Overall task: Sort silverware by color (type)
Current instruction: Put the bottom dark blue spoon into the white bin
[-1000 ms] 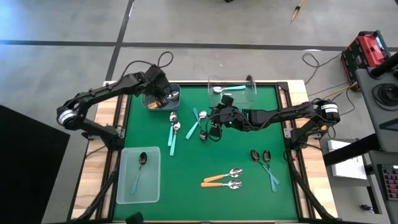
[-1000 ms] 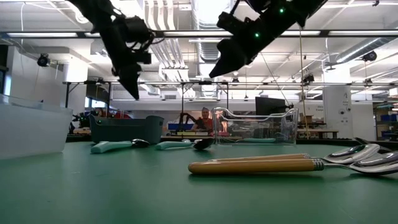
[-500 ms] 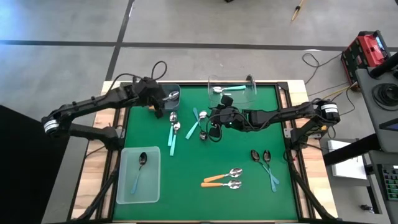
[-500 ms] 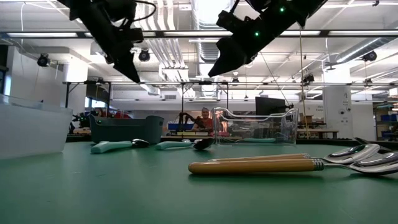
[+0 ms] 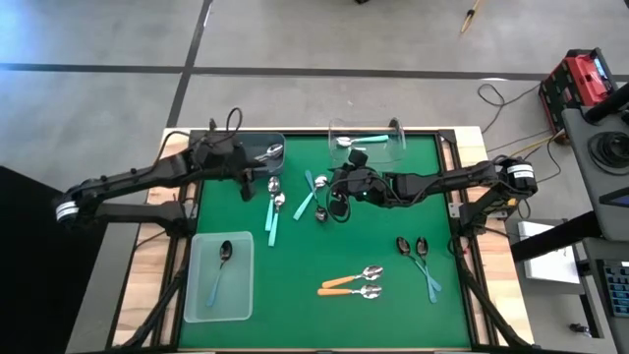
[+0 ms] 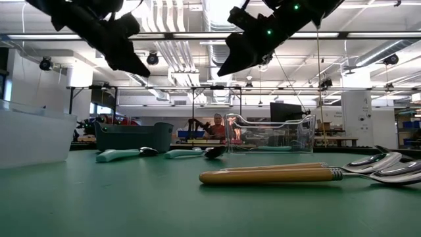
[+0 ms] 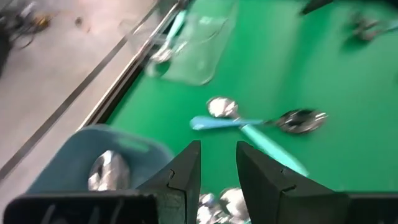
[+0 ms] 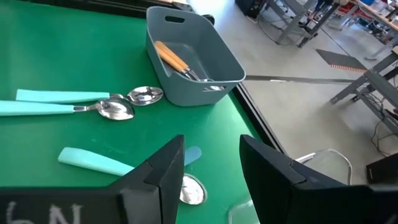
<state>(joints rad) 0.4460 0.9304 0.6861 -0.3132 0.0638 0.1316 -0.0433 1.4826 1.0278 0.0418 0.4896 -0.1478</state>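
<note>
My left gripper point(image 5: 245, 183) hovers open and empty at the near left edge of the grey bin point(image 5: 261, 150), which holds orange-handled spoons point(image 8: 175, 60). My right gripper point(image 5: 332, 189) hangs open and empty above the crossed teal-handled spoons point(image 5: 311, 193) at mid-table. Two more teal spoons point(image 5: 273, 210) lie side by side left of them. A teal spoon lies in the clear bin point(image 5: 366, 141) at the far edge. Two orange-handled spoons point(image 5: 351, 285) lie near the front, and two dark spoons point(image 5: 420, 258) lie to their right. A dark-bowled spoon lies in the clear tray point(image 5: 218, 277).
The green mat point(image 5: 324, 251) has open room in its middle, between the teal spoons and the orange ones. The right arm's cable loops point(image 5: 340, 210) hang below its wrist. A person shows far behind the table in the low view point(image 6: 217, 125).
My left gripper has drawn back from over the grey bin toward the table's left and near side, tipping up from steeply downward to a shallower slant. Its fingers come away with nothing between them. My right arm has kept still.
</note>
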